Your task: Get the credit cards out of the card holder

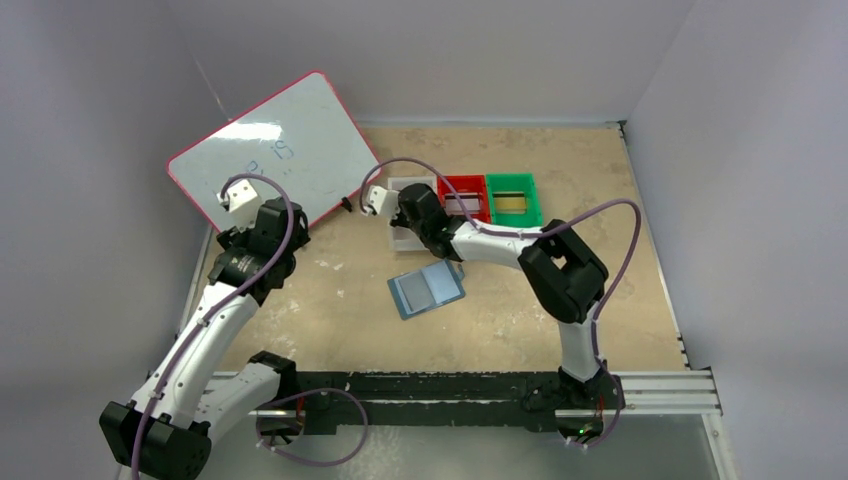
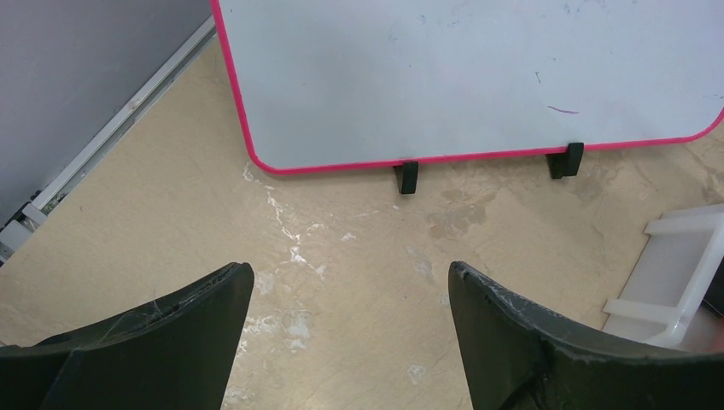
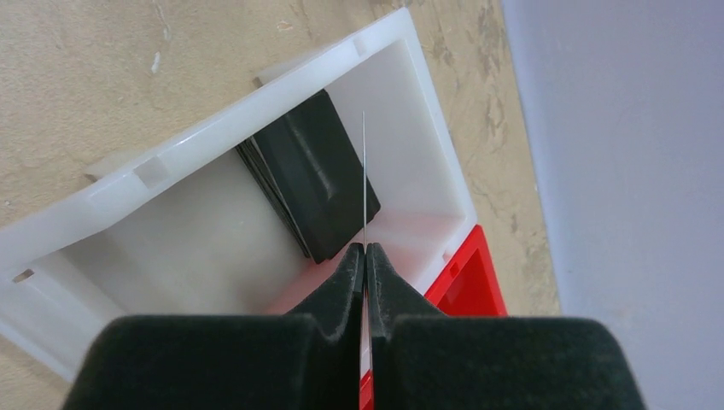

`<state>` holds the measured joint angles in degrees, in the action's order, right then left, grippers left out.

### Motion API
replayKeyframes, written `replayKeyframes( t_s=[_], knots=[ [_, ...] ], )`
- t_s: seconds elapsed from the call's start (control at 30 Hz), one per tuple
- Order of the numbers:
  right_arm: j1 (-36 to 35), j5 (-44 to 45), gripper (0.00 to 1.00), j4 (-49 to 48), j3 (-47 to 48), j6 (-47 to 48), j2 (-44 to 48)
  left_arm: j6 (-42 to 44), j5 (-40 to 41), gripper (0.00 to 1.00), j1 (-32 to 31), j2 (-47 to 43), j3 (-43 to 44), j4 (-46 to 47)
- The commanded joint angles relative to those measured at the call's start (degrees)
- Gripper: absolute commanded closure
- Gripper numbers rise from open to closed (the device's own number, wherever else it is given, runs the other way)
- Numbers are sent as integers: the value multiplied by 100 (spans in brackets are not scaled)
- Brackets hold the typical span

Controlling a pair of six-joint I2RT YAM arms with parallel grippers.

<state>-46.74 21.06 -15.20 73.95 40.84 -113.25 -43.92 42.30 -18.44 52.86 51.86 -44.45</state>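
The slate-blue card holder [image 1: 427,290] lies open and flat on the table, its paler pockets facing up. My right gripper [image 3: 365,248] is shut on a thin credit card [image 3: 364,171], seen edge-on, and holds it upright over the white bin [image 3: 171,162]. A stack of black cards [image 3: 307,179] lies inside that bin. In the top view the right gripper [image 1: 405,222] is over the white bin [image 1: 410,184], behind the holder. My left gripper [image 2: 350,273] is open and empty above bare table, in front of the whiteboard.
A red bin [image 1: 463,181] with a silvery card and a green bin [image 1: 513,179] with a gold card stand right of the white bin. A pink-edged whiteboard [image 1: 275,145] leans at the back left on two black feet. The white bin's corner [image 2: 683,265] shows in the left wrist view.
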Motion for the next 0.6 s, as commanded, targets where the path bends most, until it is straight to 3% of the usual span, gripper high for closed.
replayKeyframes(
  t_s=[0.0,0.3,0.4,0.57],
  knots=[
    [27,-91,100,-151,354,542,-125,-13,112,15,33,-54,17,109],
    [93,-251,94,-294,473,1079,-413,4,103,15,30,-44,16,95],
    [119,-210,80,-401,488,1155,-435,4,98,15,26,-39,13,103],
    [126,-259,70,-416,452,1265,-387,24,53,15,25,-7,21,103]
  ],
)
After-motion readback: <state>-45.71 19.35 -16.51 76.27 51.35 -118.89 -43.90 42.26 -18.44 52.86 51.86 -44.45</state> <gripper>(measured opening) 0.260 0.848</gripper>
